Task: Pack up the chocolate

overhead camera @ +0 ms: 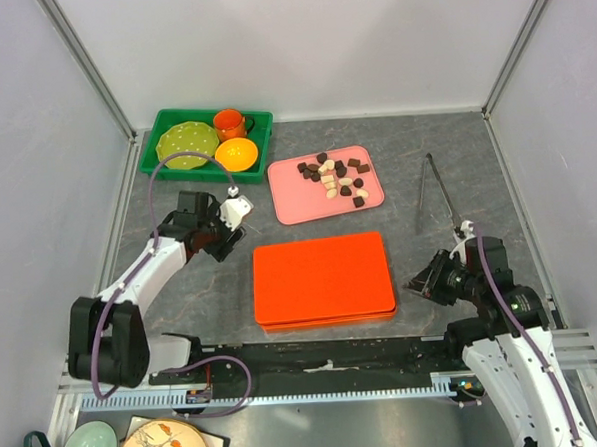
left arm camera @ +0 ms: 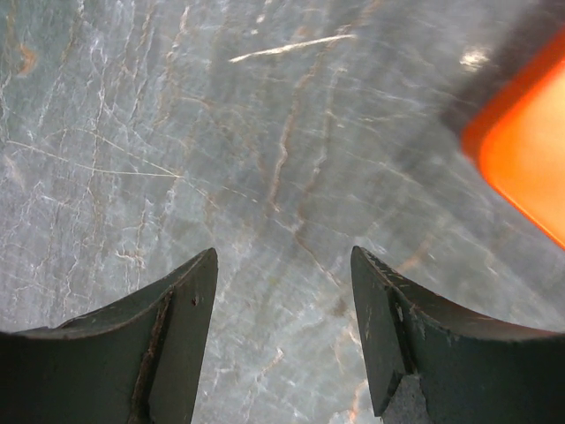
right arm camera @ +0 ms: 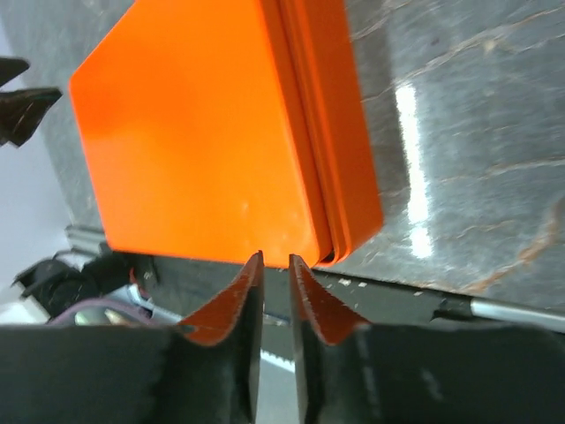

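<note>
The left gripper (left arm camera: 282, 265) is seen in its wrist view with jaws spread wide and nothing between them, above the bare grey table (left arm camera: 177, 132). Only a corner of the orange stack (left arm camera: 530, 159) is caught there. The right gripper (right arm camera: 275, 269) is drawn narrow, with a slim empty gap, just beside the stack's right edge. The stack's layered edges are revealed in its wrist view and from above. The chocolate (overhead camera: 334, 179) is shown solely from above, scattered on a pink tray (overhead camera: 293, 206) beyond the stack. A green bin (overhead camera: 266, 140), far left, is filled with a green plate (overhead camera: 185, 145), an orange cup (overhead camera: 231, 122) and a yellow bowl (overhead camera: 236, 154). The left arm is stretched forward; the right is folded and pointed left.
</note>
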Controlling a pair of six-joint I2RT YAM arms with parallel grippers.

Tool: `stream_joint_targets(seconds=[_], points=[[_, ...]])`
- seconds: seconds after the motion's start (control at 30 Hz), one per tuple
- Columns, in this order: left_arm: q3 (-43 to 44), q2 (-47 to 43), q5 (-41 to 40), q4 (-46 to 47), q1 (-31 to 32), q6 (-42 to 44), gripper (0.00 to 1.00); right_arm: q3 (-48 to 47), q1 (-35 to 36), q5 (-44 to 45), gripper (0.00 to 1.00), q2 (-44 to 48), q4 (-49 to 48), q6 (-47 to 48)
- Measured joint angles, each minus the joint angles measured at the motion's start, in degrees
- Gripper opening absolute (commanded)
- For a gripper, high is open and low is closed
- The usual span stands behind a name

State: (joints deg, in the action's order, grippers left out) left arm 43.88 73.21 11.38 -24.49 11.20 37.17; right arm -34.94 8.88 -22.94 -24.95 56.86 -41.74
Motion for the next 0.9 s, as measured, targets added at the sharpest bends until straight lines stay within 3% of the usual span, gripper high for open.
stream_joint_targets(seconds=[0.07, 0.17, 0.4, 0.67, 0.77, 0.9], points=[[0.4, 2.6, -0.9, 1.6, 0.0, -0.7, 0.68, 0.7, 0.0, 2.2, 0.06, -1.2, -0.9, -0.4], [1.0, 6.6, -1.0, 3.9, 0.0, -1.9, 0.67, 3.2, 0.0, 5.9, 0.0, -3.4, -1.8, -0.8], [0.4, 8.3, -0.7, 6.2, 3.5, -2.6, 0.67, 13.3, 0.0, 7.7, 0.0, -10.5, -6.4, -1.9], [-5.9, 2.8, 0.8, 6.1, 4.4, -2.6, 0.67, 13.6, 0.3, 7.8, 0.01, -17.0, -11.2, -1.9], [-7.3, 1.3, 1.3, 6.2, 5.4, -2.6, 0.67, 13.6, 0.8, 7.8, 0.1, -20.0, -14.0, -2.2], [-7.7, 1.4, 1.3, 6.4, 7.7, -2.7, 0.67, 13.9, 2.1, 7.7, 0.09, -24.1, -17.8, -2.7]])
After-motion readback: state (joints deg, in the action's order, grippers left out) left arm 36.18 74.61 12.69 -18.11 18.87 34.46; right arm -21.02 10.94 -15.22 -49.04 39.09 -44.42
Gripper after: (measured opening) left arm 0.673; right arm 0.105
